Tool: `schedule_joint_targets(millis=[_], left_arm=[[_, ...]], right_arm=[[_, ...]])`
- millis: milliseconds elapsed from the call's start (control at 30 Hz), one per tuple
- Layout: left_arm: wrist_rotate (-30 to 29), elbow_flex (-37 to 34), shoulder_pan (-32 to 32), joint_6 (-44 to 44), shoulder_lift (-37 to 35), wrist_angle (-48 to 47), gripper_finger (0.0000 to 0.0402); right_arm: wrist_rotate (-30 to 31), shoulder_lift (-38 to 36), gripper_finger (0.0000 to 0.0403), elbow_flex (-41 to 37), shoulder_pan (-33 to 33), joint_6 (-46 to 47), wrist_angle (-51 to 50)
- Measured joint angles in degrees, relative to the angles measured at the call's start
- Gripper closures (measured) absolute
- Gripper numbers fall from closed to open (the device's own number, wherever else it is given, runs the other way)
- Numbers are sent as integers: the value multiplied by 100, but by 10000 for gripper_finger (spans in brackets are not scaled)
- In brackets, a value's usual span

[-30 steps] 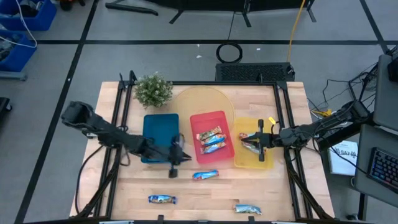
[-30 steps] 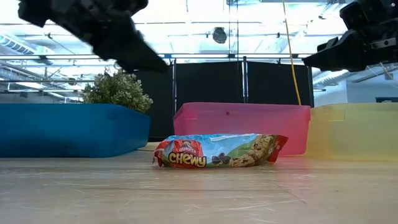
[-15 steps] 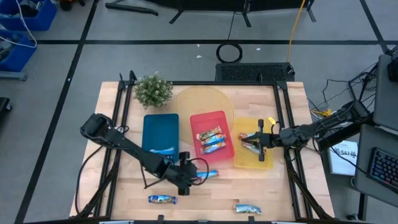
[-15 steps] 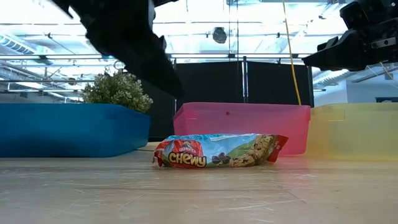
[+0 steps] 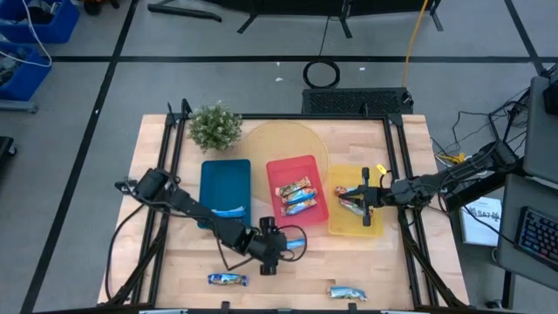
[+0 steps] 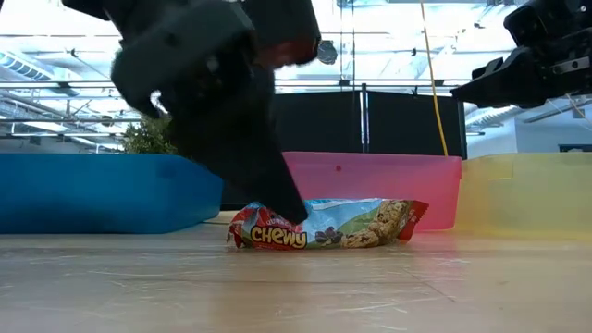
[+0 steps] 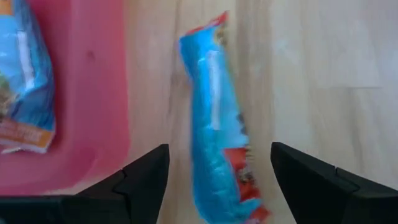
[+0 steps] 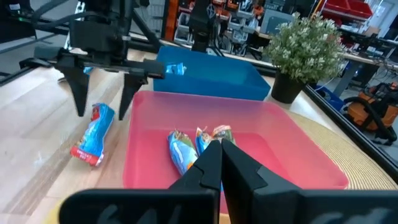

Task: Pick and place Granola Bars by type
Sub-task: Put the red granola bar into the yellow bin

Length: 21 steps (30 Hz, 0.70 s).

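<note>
A blue-and-white granola bar with red ends (image 5: 293, 244) lies flat on the table in front of the red tray (image 5: 307, 164). My left gripper (image 5: 281, 247) is open and low over it, one finger on each side of the bar (image 7: 214, 124). It also shows in the right wrist view (image 8: 102, 99) above that bar (image 8: 94, 134). I cannot tell whether a finger touches the bar. My right gripper (image 5: 359, 195) is shut and waits over the yellow tray (image 5: 373, 228), above a bar (image 5: 352, 206) lying in it.
Three bars (image 5: 296, 196) lie in the red tray and one (image 5: 228, 211) in the blue tray (image 5: 223, 179). Two more bars (image 5: 227, 279) (image 5: 346, 293) lie near the table's near edge. A potted plant (image 5: 214, 126) and a round yellow mat (image 5: 279, 139) are at the back.
My left gripper has gone from beside the blue tray toward the table's right edge and down, and now stands open around the bar in front of the red tray. The bar has stayed in place.
</note>
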Motion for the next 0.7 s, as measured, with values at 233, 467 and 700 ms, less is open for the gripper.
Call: schedule_joint_targets(millis=[233, 467, 700], left_arm=[[159, -2, 114, -9, -2, -97, 148], [345, -4, 105, 14, 183, -45, 229], [681, -7, 108, 541, 87, -63, 345]], right_arm=[[0, 7, 403, 0, 0, 2, -35], [-16, 8, 403, 0, 0, 2, -41], [-17, 8, 403, 0, 0, -6, -42]])
